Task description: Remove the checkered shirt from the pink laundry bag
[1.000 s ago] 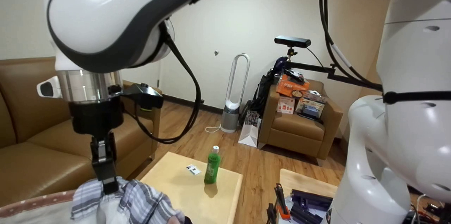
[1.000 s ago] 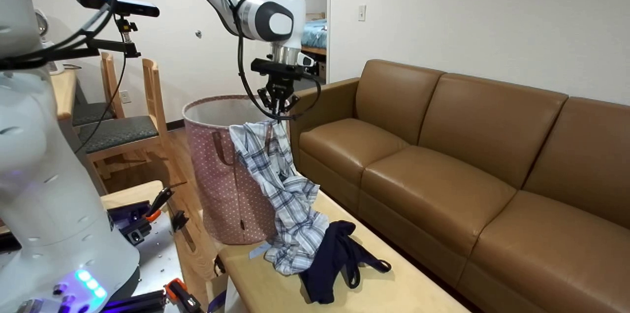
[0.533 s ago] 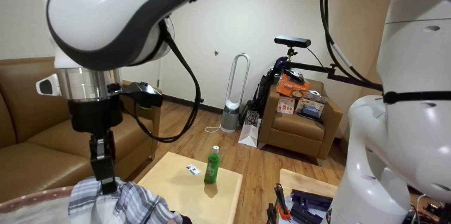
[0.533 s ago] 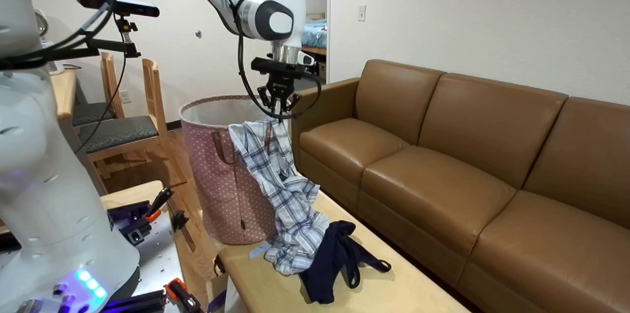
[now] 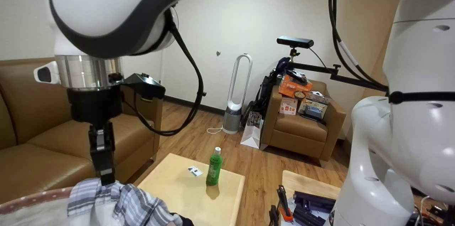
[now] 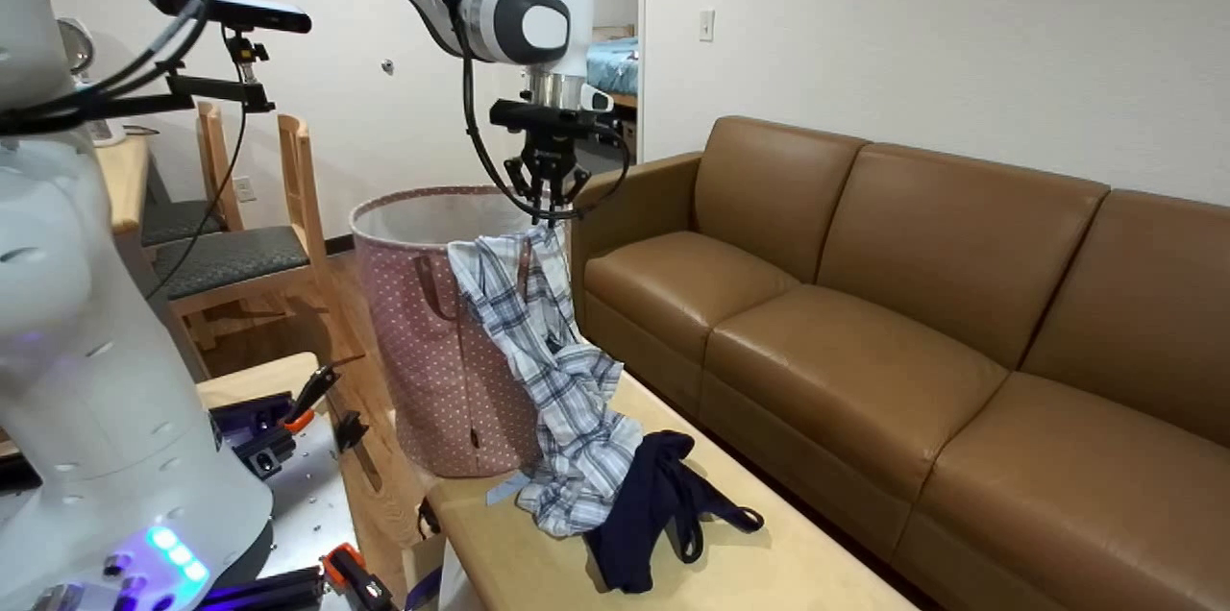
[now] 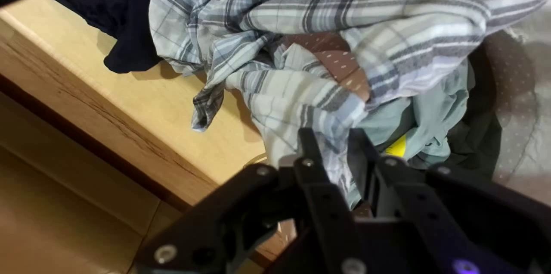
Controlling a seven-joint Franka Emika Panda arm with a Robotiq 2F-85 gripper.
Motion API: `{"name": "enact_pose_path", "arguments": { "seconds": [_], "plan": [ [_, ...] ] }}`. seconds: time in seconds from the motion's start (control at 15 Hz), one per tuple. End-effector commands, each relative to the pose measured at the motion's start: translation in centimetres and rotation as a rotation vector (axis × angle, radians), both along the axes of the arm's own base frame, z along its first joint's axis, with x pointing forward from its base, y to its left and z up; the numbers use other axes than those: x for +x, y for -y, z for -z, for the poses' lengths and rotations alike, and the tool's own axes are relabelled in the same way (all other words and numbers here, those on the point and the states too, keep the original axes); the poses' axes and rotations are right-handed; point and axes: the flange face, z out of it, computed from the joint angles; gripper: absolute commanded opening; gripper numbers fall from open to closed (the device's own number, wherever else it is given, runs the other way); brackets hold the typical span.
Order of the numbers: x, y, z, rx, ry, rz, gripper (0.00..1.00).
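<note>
The checkered shirt (image 6: 567, 390) hangs over the rim of the pink dotted laundry bag (image 6: 432, 390), its lower end on the table. Its upper folds also show in an exterior view (image 5: 142, 204) and in the wrist view (image 7: 374, 11). The bag's pale inside shows in the wrist view (image 7: 521, 106). My gripper (image 7: 331, 140) points down just over the shirt's top part at the rim. Its fingers stand apart with a gap, and shirt cloth shows below and between them. The gripper shows in both exterior views (image 6: 545, 219) (image 5: 107, 181).
A navy garment (image 6: 653, 505) lies on the wooden table (image 6: 798, 573) against the shirt's lower end. Grey-green cloth (image 7: 434, 114) lies inside the bag. A brown sofa (image 6: 817, 352) stands alongside. A green bottle (image 5: 214, 169) and a small card (image 5: 195, 171) stand on the table.
My gripper has risen a little, and its fingertips sit higher over the shirt. The shirt has hardly moved. The bag's rim has shifted very slightly away from the sofa.
</note>
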Motion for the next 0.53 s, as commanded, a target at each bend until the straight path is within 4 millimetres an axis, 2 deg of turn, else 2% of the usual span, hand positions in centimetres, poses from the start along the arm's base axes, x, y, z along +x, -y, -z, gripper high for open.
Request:
{"name": "enact_pose_path", "arguments": {
  "seconds": [0.0, 0.13, 0.2, 0.27, 0.47],
  "plan": [
    [-0.21, 0.02, -0.44, -0.014, -0.002, -0.008, 0.04],
    [-0.24, -0.01, -0.29, -0.011, -0.004, -0.008, 0.0],
    [-0.25, -0.05, -0.2, -0.007, -0.005, -0.007, 0.29],
    [-0.26, -0.07, -0.16, -0.006, -0.005, -0.009, 0.3],
    [-0.32, -0.16, -0.1, -0.006, -0.003, -0.009, 0.48]
  ]
}}
